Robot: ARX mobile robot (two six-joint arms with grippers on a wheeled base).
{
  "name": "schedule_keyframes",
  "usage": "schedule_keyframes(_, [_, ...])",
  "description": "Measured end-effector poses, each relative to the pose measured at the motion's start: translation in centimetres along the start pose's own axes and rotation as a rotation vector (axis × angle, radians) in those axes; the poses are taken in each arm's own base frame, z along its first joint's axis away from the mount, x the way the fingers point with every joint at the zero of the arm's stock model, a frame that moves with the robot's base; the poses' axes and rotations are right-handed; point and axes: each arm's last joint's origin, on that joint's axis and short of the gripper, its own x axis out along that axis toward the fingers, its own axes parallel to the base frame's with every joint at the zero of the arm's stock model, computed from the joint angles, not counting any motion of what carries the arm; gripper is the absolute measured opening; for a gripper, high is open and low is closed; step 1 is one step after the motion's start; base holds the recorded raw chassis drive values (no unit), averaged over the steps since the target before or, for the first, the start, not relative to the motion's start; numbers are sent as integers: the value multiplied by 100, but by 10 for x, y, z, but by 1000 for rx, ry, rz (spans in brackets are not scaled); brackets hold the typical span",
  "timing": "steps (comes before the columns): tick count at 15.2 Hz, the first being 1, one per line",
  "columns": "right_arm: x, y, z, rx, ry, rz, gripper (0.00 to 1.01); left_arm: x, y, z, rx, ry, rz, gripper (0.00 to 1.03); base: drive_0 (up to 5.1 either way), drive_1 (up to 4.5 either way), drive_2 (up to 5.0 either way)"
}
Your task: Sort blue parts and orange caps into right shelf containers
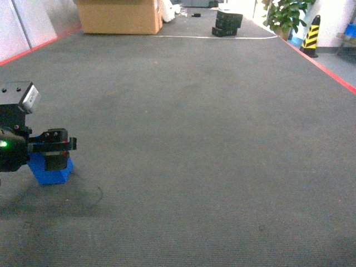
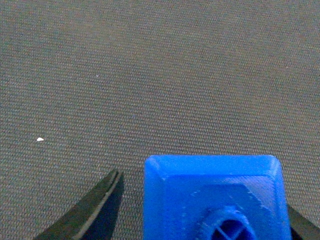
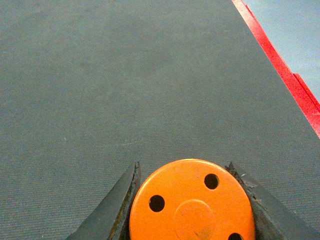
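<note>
Left wrist-mounted view: a blue part (image 2: 215, 197) sits between the left gripper (image 2: 200, 210) fingers, seemingly pinched. The right gripper (image 3: 192, 200) pinches an orange cap (image 3: 192, 202). Both hang over grey carpet (image 1: 194, 139). No shelf containers show, so delivery remains undone.

- blue part (image 2: 215, 200) is a really bright, saturated blue, same shade on its round stud
- orange cap (image 3: 192, 202) is flat solid orange on top, with small dark holes punched in it
- left end effector (image 1: 55, 149) is black; a tiny green light glows on the arm behind it
- right end effector (image 3: 192, 200) has dark grey-black fingers (image 3: 120, 205)
- floor (image 1: 211, 139) is dark grey carpet with a fine woven texture, edged with a red stripe (image 3: 280, 65)
- cardboard box (image 1: 118, 15) is plain tan
- hazard cone (image 1: 310, 36) has yellow and black diagonal stripes
- plant (image 1: 285, 14) is leafy green
- stacked cases (image 1: 227, 23) are black
</note>
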Motion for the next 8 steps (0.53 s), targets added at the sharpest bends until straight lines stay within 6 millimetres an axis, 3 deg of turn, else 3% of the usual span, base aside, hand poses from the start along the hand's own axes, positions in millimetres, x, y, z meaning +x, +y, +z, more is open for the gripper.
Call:
schedule_keyframes(1, [0,0,0,0,0,0,44,-1,0,-2,-1,-5,0,52,0,0,0])
schedule_keyframes(2, [0,0,0,0,0,0,44,-8,0,-5,1,-9,1,46,0,0,0])
schedule_keyframes(4, [0,0,0,0,0,0,44,-29,1,-7,-1,-40,-1,45,0,0,0])
schedule_keyframes(8, [0,0,0,0,0,0,44,-104,10,-8,-14,-184,-17,45,0,0,0])
